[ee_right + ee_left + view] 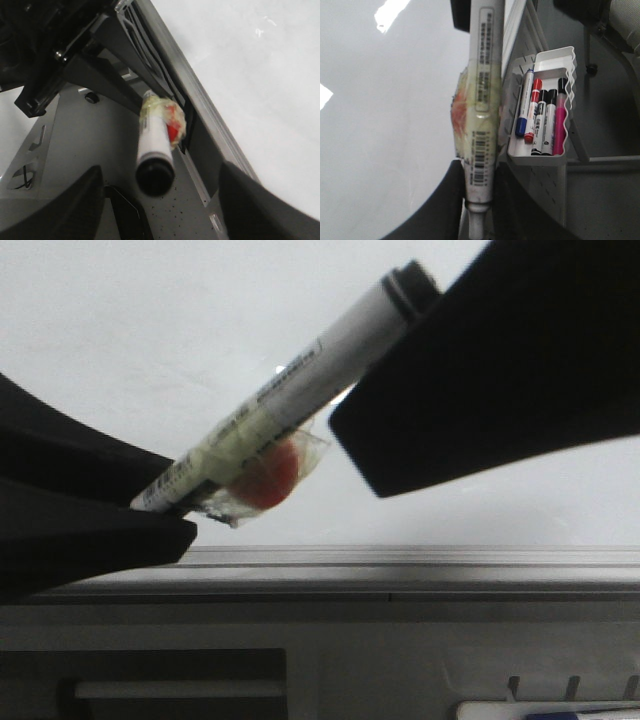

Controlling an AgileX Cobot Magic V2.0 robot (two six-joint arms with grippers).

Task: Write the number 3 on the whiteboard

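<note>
Whiteboard (150, 340) pale and glossy, spread behind both sets of jaws, bounded along its lower side by a grey metal edge strip (400, 565) just beneath them. Left gripper (477, 172) clenched on the lower barrel of a white marker (300, 380), jaws pressed against it from either side. Slanted up out of those jaws across the board's face, black end reaching into the right gripper (160, 170). Right jaws released, spread well apart, the black end lying between them and touching neither in the right wrist view. Clear tape wad with a red-orange patch (270, 475) stuck to the barrel between the two sets of jaws. Beside the left jaws, off the board's edge, a white tray (520, 155) holding blue, red, two black and one pink pens.
</note>
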